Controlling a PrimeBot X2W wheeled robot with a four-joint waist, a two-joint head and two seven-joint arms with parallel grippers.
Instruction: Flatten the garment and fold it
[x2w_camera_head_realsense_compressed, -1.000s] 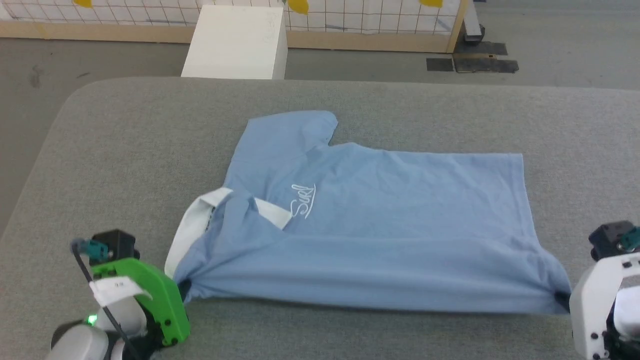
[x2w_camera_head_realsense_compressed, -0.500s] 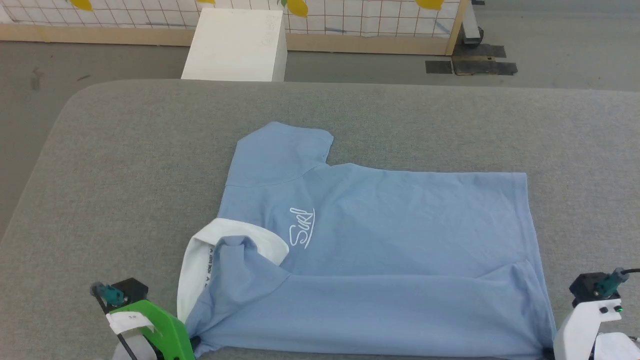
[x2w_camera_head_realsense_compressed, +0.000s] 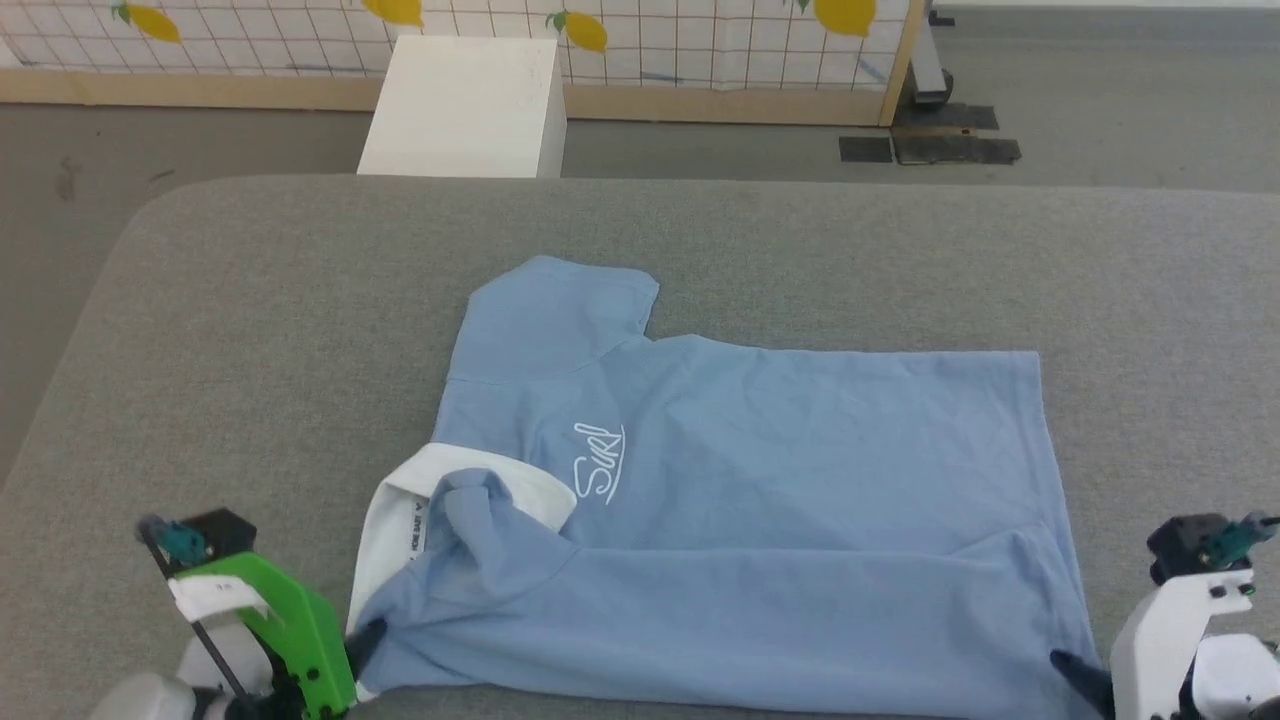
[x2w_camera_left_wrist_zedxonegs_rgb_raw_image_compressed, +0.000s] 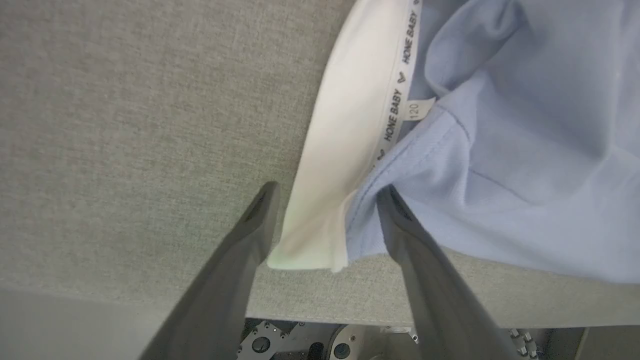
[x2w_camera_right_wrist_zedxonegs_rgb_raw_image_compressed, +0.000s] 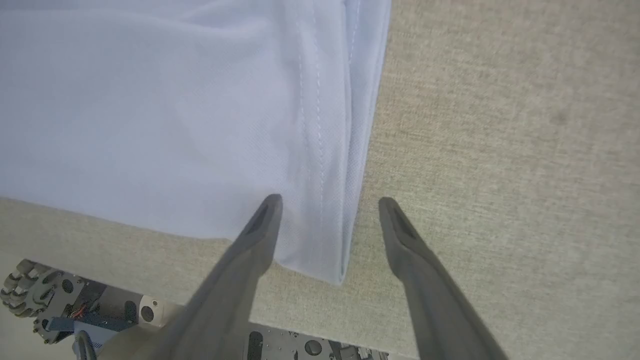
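We note both just let go: left gripper (x2w_camera_left_wrist_zedxonegs_rgb_raw_image_compressed: 327, 187) and right gripper (x2w_camera_right_wrist_zedxonegs_rgb_raw_image_compressed: 328, 199) gape wide, empty, astride near corners of the garment (x2w_camera_head_realsense_compressed: 760, 480), now slack on the grey table (x2w_camera_head_realsense_compressed: 250, 300); by our judgement the next fold can start.

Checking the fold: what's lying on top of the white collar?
A blue fold of the garment lies across the collar, covering part of it; anything beneath that fold is hidden.
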